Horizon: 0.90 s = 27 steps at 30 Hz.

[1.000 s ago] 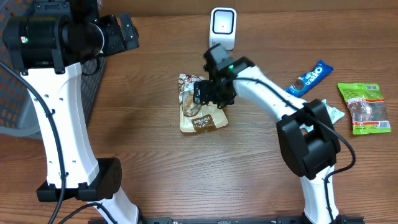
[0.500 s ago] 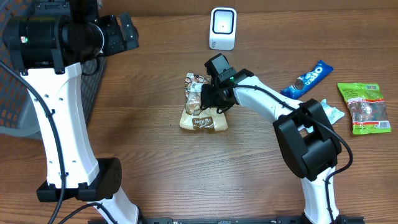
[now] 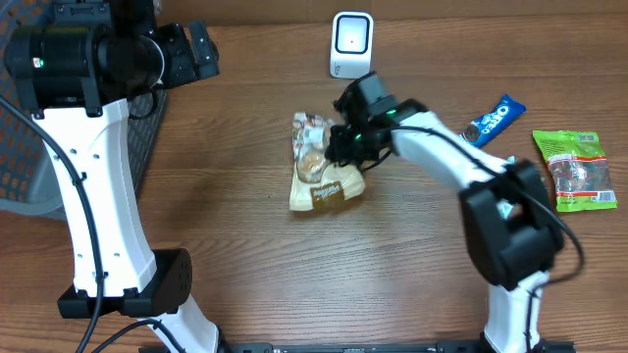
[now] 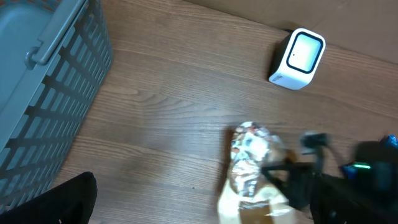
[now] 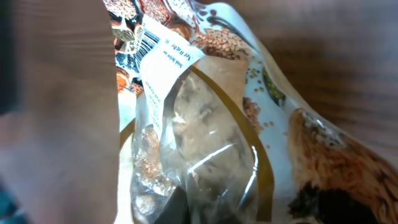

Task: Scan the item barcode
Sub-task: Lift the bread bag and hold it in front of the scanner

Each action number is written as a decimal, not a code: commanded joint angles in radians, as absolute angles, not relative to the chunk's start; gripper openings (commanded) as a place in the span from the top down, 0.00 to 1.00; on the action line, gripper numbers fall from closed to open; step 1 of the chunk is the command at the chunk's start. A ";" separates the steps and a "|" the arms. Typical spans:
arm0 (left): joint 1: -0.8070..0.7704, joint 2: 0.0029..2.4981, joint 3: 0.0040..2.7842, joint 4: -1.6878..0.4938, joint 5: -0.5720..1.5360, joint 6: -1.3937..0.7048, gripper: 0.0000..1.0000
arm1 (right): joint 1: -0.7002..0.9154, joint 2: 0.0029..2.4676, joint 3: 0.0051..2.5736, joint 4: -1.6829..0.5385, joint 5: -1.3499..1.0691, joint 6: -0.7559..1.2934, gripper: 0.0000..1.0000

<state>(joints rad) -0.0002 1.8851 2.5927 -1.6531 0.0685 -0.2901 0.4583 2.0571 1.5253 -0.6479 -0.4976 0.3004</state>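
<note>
The item is a tan and clear snack bag [image 3: 316, 167], lying tilted at mid table below the white scanner [image 3: 351, 44]. My right gripper [image 3: 343, 153] is shut on the bag's right edge. The bag [image 5: 211, 143] fills the right wrist view, and a white label with a barcode [image 5: 149, 42] shows at the upper left. The clear film is pinched over a dark fingertip [image 5: 194, 208] at the bottom. My left gripper [image 3: 201, 51] hangs open high over the far left, holding nothing. Its camera looks down on the bag [image 4: 252, 165] and the scanner [image 4: 298, 57].
A grey basket [image 3: 22, 147] stands at the left edge. At the right lie a blue cookie pack [image 3: 489, 121], a green candy bag [image 3: 574, 169] and a small pale packet [image 3: 527, 177] partly under the right arm.
The right gripper has shut on the snack bag and pulled its right edge up and to the right, so the bag now lies tilted. The left arm has not moved.
</note>
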 commanded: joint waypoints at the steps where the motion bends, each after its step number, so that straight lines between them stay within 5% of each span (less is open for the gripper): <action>1: -0.007 1.880 2.606 -1.650 0.071 -0.303 0.00 | 0.422 1.856 1.533 -0.635 -0.658 0.123 0.96; 15: -0.007 1.880 2.606 -1.650 0.071 -0.303 0.00 | 0.362 1.594 1.533 -0.626 -0.662 0.051 0.96; 27: -0.007 1.880 2.606 -1.650 0.071 -0.303 0.00 | 0.409 1.593 1.533 -0.671 -0.206 -0.018 0.96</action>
<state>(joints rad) -0.0002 1.8851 2.5927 -1.6531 0.0685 -0.2897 0.3775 1.6222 1.5257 -0.6632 -0.4408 0.0334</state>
